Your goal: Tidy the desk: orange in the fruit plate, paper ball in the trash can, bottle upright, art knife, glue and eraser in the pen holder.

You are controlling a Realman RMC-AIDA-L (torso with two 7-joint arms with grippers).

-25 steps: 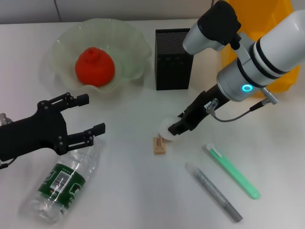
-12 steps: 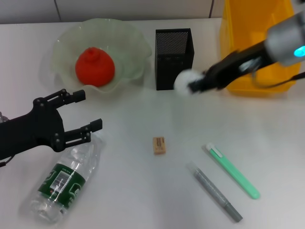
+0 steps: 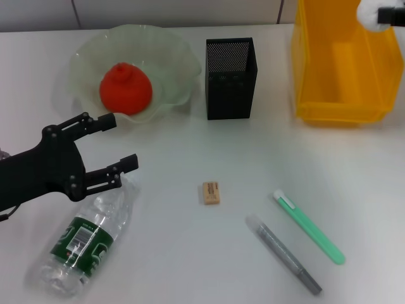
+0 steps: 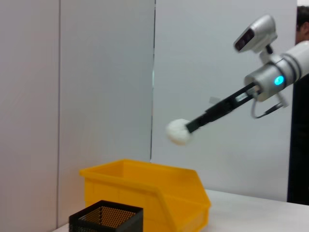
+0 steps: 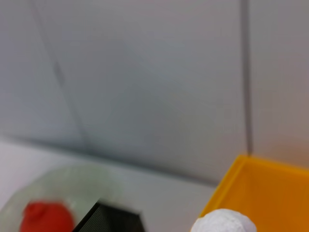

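One tool, the right [image 4: 189, 129], pinches the paper ball [image 4: 178, 132] above the trash can [image 4: 145, 191] at the table's far right corner; left tool [image 3: 104, 149] hovers spread.

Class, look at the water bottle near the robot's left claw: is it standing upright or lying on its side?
Lying on its side. The bottle rests flat on the desk, its green label facing up, just below the open left claw.

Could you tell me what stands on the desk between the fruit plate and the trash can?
In the head view, the pen holder stands upright between the fruit plate and the trash can, apart from both.
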